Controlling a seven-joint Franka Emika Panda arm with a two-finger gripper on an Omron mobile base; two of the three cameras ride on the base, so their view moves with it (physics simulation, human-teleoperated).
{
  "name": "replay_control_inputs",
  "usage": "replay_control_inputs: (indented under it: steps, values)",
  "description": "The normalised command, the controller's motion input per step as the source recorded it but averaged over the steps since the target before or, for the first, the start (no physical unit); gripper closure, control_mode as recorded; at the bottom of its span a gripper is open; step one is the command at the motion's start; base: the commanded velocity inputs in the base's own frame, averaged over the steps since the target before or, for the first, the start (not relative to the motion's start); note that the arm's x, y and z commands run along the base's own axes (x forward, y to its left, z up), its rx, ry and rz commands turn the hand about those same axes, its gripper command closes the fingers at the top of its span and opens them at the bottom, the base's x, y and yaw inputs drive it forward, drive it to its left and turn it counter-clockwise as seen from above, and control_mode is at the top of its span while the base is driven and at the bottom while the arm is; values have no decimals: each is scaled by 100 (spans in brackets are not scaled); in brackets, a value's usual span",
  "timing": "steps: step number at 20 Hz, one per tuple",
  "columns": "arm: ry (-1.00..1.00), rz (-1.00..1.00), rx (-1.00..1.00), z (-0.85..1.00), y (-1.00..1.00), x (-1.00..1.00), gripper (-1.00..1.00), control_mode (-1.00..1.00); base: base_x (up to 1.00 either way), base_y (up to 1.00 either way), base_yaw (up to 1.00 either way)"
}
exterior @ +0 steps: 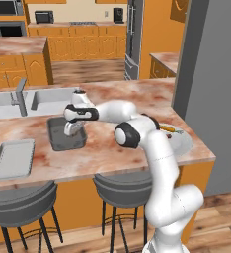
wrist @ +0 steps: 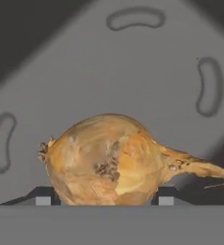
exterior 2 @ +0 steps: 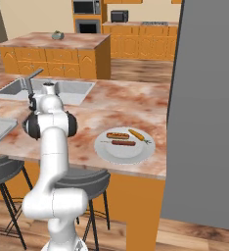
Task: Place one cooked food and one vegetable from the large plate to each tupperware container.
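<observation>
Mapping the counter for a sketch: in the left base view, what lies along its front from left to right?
Tray → tub with the end effector over it → plate.

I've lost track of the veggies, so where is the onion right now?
The onion is in the hand view, between the gripper's fingertips over the floor of the dark-grey tub, which sits on the counter in front of the sink.

Marbled reddish counter (exterior: 112,148) carries it all: right under the gripper (exterior: 72,129) sits the deep dark-grey tub (exterior: 56,141), the shallow light-grey tray (exterior: 13,159) lies well off to the gripper's left, and the large plate (exterior 2: 124,152) rests far right.
</observation>
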Motion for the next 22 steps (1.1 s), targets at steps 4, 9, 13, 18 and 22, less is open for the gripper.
replay_control_inputs:
  steps: [4,9,13,18,22]
  values:
    - [0,0,0,-4,-66,-66,100,-100,0,0,0]
    - [-3,0,-7,-16,1,-67,-100,-100,0,0,0]
    - [-11,0,-14,2,67,-11,-100,-100,0,0,0]
    - [-2,0,-1,0,4,0,-100,-100,0,0,0]
    - [4,0,-1,13,0,1,-100,-100,0,0,0]
